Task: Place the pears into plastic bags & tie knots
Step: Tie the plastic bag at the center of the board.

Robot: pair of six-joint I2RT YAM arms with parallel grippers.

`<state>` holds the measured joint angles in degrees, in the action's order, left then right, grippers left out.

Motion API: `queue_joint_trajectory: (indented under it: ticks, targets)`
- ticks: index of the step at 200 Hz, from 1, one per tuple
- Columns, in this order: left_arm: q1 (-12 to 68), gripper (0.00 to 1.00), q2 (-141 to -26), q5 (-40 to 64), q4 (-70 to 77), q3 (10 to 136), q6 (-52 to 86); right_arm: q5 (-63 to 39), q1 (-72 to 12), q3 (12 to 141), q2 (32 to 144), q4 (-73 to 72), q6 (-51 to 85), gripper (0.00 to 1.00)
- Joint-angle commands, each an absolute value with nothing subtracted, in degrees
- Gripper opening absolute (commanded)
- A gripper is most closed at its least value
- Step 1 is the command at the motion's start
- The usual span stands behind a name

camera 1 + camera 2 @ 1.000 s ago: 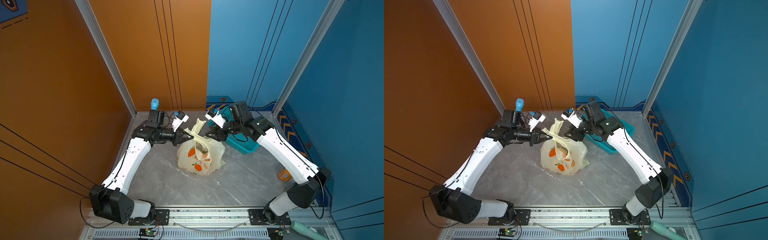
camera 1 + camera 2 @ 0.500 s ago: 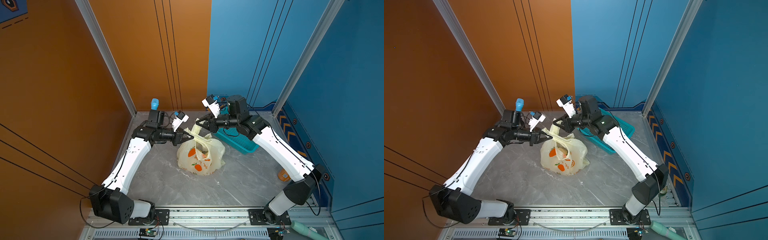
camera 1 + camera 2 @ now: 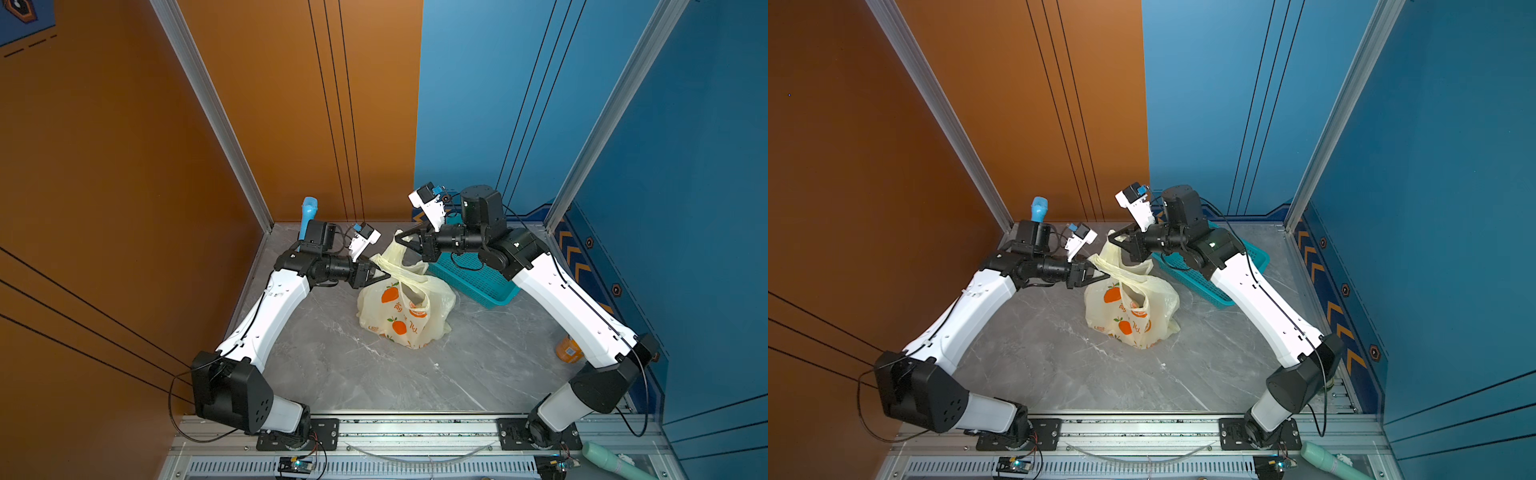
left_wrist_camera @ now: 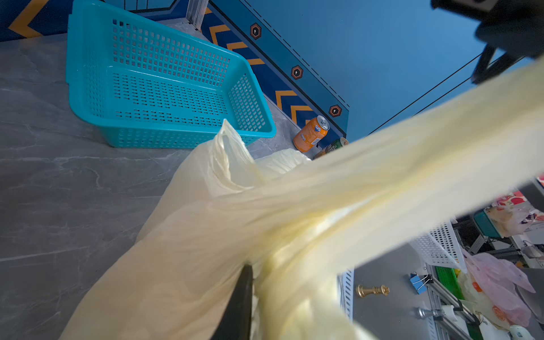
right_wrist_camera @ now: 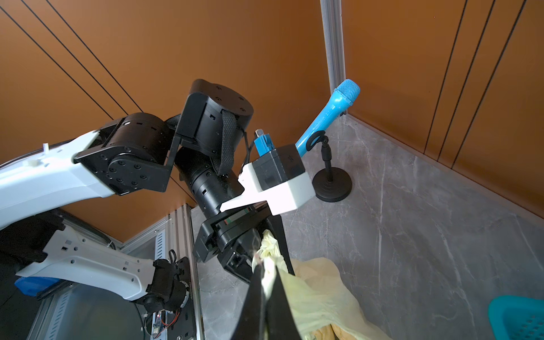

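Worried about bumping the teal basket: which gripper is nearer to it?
Right. The right gripper, pinching a bag handle, is beside the teal basket; the left gripper grips the other handle, across the bag.

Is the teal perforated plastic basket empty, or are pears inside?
Empty. In the left wrist view the teal basket shows a bare mesh floor, no fruit.

You can read "Fanta" on the orange can [image 4: 311, 134]. The plastic bag [image 3: 405, 316] carries orange lettering; you cannot make it out.
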<state>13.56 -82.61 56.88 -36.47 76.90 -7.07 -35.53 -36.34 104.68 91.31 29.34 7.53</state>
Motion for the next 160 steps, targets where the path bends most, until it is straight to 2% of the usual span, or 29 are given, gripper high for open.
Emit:
queue_joint_trajectory:
  ticks: [1, 28, 86, 133, 160]
  targets:
    - [13.82, 0.08, -82.57, 57.52, -35.91, 76.2, -7.14, -31.85, -36.25, 105.83, 87.63, 31.36, 7.47, 0.0]
    - [13.58, 0.02, -82.2, 55.81, -35.94, 76.29, -6.78, -26.72, -38.13, 103.31, 84.73, 36.74, 6.79, 0.0]
    - [13.07, 0.0, -80.88, 53.73, -35.88, 76.9, -5.54, -15.44, -47.89, 80.38, 75.77, 36.76, 14.0, 0.0]
    - [14.04, 0.0, -79.06, 53.53, -35.95, 76.69, -4.33, -2.4, -50.32, 74.34, 82.14, 34.82, 16.23, 0.0]
    - [14.96, 0.0, -77.64, 52.66, -35.95, 75.93, -3.76, -0.67, -49.41, 73.65, 86.56, 30.24, 16.52, 0.0]
